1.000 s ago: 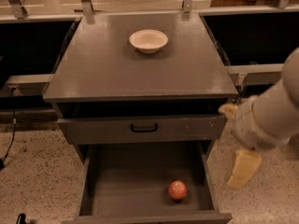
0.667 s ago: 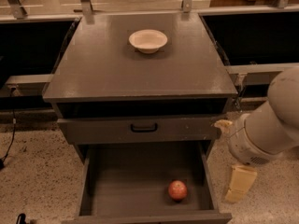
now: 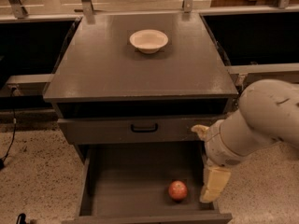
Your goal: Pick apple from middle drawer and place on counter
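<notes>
The apple (image 3: pixel 177 190), small and red-orange, lies on the floor of the open middle drawer (image 3: pixel 126 183), near its front right. My gripper (image 3: pixel 205 164) hangs at the drawer's right side, just right of the apple and slightly above it, apart from it. Its pale yellow fingers (image 3: pixel 213 185) stand spread, with nothing between them. The counter (image 3: pixel 140 73) is the dark-grey cabinet top above. The large white arm (image 3: pixel 261 120) reaches in from the right.
A white bowl (image 3: pixel 148 40) stands on the counter near its back middle. A shut drawer front with a black handle (image 3: pixel 144 128) sits above the open drawer. Speckled floor (image 3: pixel 37 171) lies on both sides. A black cable (image 3: pixel 11 134) runs at the left.
The arm has moved left and down, bringing the gripper from outside the cabinet's right side to the drawer's right edge beside the apple. The apple and bowl have not moved.
</notes>
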Controlling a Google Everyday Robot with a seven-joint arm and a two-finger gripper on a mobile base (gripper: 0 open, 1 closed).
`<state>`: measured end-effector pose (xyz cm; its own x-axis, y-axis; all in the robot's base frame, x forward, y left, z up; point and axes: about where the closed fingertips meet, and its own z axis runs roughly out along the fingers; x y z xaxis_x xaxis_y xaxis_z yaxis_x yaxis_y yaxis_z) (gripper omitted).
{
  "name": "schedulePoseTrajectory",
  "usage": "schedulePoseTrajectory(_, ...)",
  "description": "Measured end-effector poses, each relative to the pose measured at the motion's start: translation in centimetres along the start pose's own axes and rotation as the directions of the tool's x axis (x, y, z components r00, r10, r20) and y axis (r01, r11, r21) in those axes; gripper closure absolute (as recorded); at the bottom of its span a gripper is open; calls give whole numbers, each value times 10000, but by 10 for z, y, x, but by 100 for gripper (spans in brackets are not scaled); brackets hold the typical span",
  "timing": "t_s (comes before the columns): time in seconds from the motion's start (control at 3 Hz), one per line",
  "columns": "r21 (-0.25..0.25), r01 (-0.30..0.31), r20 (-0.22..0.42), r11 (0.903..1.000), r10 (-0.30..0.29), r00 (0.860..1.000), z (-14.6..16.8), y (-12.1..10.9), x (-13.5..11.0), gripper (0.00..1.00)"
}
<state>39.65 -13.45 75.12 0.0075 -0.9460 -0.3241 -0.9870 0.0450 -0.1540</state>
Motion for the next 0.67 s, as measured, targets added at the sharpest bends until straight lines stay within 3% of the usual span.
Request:
schedulePoseTrajectory(0.33, -723, -146, 800, 9973, 204, 9966, 91, 8, -14, 0)
schedulePoseTrajectory(0.67, -1039, -391, 1512, 9938, 546, 9870, 181, 20, -12, 0)
